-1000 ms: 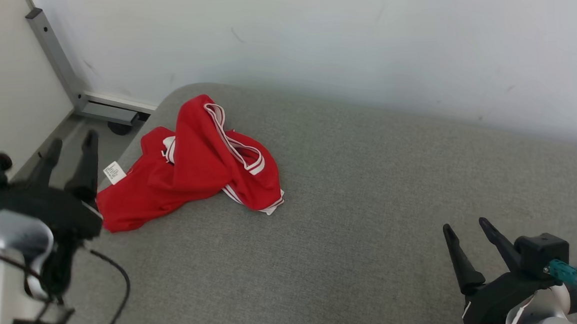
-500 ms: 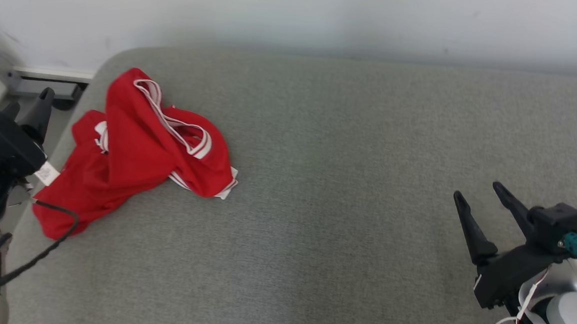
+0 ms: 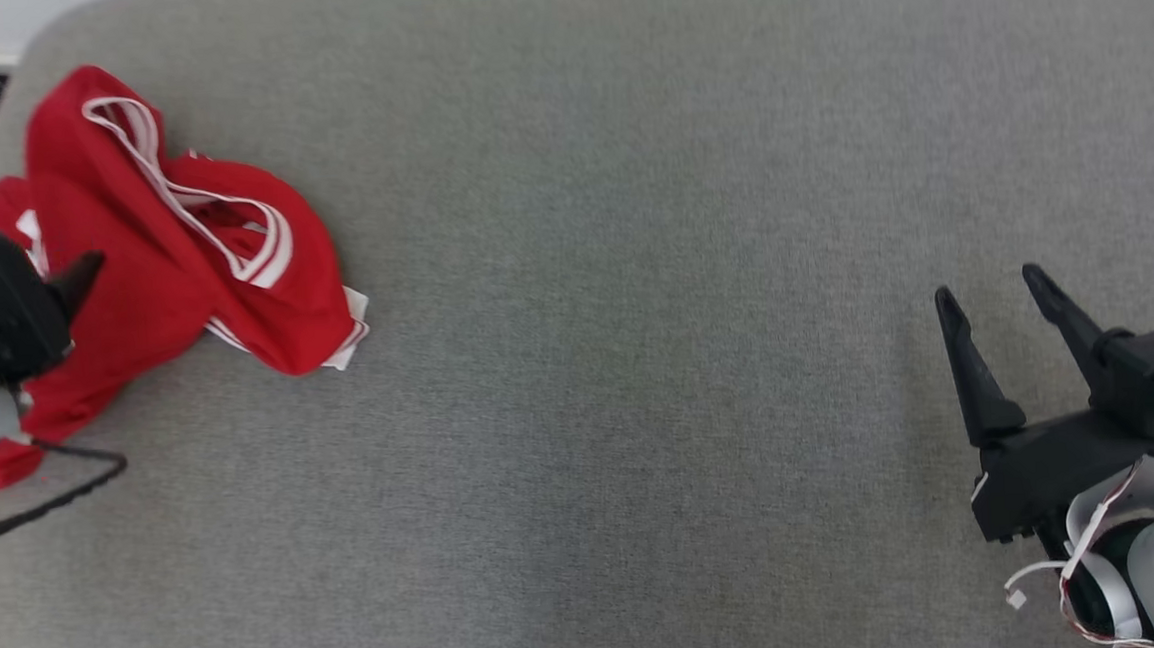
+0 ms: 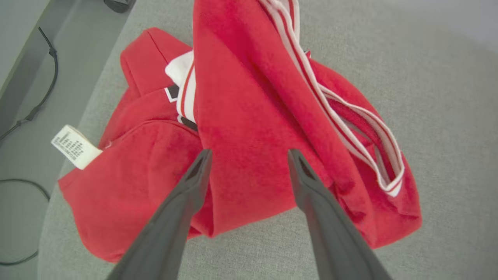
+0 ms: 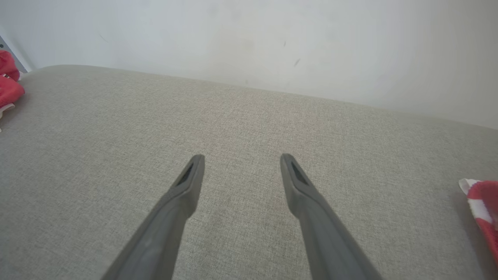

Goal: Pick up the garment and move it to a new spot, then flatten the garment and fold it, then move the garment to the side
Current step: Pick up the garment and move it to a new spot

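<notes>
Left gripper point(image 4: 249, 155): jaws spread wide and empty, fingertips poised over the middle of the garment point(image 4: 241, 97); contact with the cloth cannot be judged. Right gripper point(image 5: 242, 157): jaws likewise apart and empty, above the bare grey cushion point(image 5: 116, 136), well apart from the garment.

The garment is a red jersey piece with white-striped trim point(image 4: 350, 112). It lies crumpled in the upper left of the head view, beside the cushion's rounded corner.

Handling, as judged: light, limp and not fragile. It should drape and stretch rather than keep a shape, and a pinch will probably gather several layers. The raised central fold between the left fingers offers the easiest hold for lifting. The banded trim looks firmer and may serve better for spreading the cloth flat.

Differences between views:
- The left wrist view resolves a white care label point(image 4: 74, 147) at centre left and a cable point(image 4: 23, 116) on the floor beyond the cushion edge.
- The head view shows the broad open cushion to the right — room for a new spot.
- The right wrist view adds the pale wall point(image 5: 272, 39) and, at its right edge, a second piece of red-and-white cloth point(image 5: 484, 206), not identifiable.
</notes>
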### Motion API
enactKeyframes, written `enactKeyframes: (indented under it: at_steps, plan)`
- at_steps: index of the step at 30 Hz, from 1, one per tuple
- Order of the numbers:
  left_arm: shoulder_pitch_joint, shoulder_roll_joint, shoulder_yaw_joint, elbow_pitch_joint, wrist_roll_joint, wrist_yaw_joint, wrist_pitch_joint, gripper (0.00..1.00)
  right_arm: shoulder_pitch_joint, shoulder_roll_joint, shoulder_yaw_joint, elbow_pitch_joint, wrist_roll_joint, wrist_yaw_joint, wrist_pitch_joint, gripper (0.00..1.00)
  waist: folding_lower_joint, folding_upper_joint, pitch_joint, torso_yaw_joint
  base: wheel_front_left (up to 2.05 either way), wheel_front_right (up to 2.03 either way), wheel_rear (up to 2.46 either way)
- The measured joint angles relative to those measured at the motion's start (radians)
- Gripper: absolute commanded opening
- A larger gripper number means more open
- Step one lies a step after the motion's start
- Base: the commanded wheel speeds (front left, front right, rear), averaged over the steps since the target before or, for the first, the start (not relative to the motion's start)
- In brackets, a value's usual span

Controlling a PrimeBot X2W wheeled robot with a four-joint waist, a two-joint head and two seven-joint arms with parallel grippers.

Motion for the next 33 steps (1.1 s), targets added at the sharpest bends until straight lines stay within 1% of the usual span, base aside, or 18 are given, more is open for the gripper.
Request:
enactKeyframes:
  at_steps: [4, 7, 8, 9, 13, 21, 23, 27, 29, 33]
  plan:
    - [0.000, 0.017, -0.043, 0.030, -0.003, 0.000, 0.017, 1.00, -0.013, 0.003, -0.001, -0.023, -0.010, -0.004, 0.014, 1.00, 0.0000, 0.0000, 0.041, -0.012, 0.00, 0.00, 0.00]
    - [0.000, 0.007, -0.054, 0.059, -0.025, 0.000, 0.038, 1.00, -0.014, 0.002, -0.011, -0.031, -0.019, -0.004, 0.025, 1.00, -0.0002, 0.0000, 0.066, -0.018, 0.00, 0.00, 0.00]
    - [0.000, 0.007, -0.054, 0.059, -0.025, 0.000, 0.038, 0.85, -0.014, 0.002, -0.011, -0.031, -0.019, -0.004, 0.025, 1.00, -0.0002, 0.0000, 0.066, -0.018, 0.00, 0.00, 0.00]
    - [0.000, 0.003, -0.075, 0.061, -0.031, 0.000, 0.048, 0.00, -0.014, 0.003, -0.014, -0.032, -0.021, -0.004, 0.030, 1.00, -0.0001, 0.0000, 0.073, -0.019, 0.00, 0.00, 0.00]
    - [-0.001, -0.008, -0.115, 0.062, -0.055, 0.000, 0.054, 0.00, -0.014, 0.004, -0.024, -0.032, -0.035, -0.004, 0.039, 1.00, -0.0001, 0.0000, 0.089, -0.020, 0.00, 0.00, 0.00]
    - [-0.070, 0.015, -0.193, 0.028, -0.076, 0.000, 0.015, 0.00, -0.014, 0.018, -0.034, -0.032, -0.036, -0.005, 0.049, 1.00, -0.0003, 0.0000, 0.078, -0.009, 0.00, 0.00, 0.00]
    - [-0.077, 0.029, -0.230, 0.015, -0.076, 0.000, 0.013, 0.00, -0.017, 0.025, -0.031, -0.025, -0.038, -0.005, 0.053, 1.00, -0.0003, -0.0001, 0.073, -0.008, 0.00, 0.00, 0.00]
    - [-0.077, 0.059, -0.264, 0.014, -0.111, 0.000, 0.000, 0.00, -0.021, 0.046, -0.018, -0.008, -0.041, -0.005, 0.055, 1.00, -0.0003, -0.0001, 0.059, -0.012, 0.00, 0.00, 0.00]
    - [-0.078, 0.059, -0.294, 0.002, -0.133, 0.000, -0.015, 0.00, -0.020, 0.047, -0.023, 0.011, -0.041, -0.005, 0.054, 1.00, -0.0003, -0.0001, 0.043, -0.017, 0.00, 0.00, 0.00]
    - [-0.088, 0.044, -0.306, -0.046, -0.205, 0.000, -0.049, 0.00, -0.018, 0.049, -0.034, 0.032, -0.035, -0.005, 0.044, 1.00, -0.0004, -0.0002, 0.018, -0.024, 0.00, 0.00, 0.00]
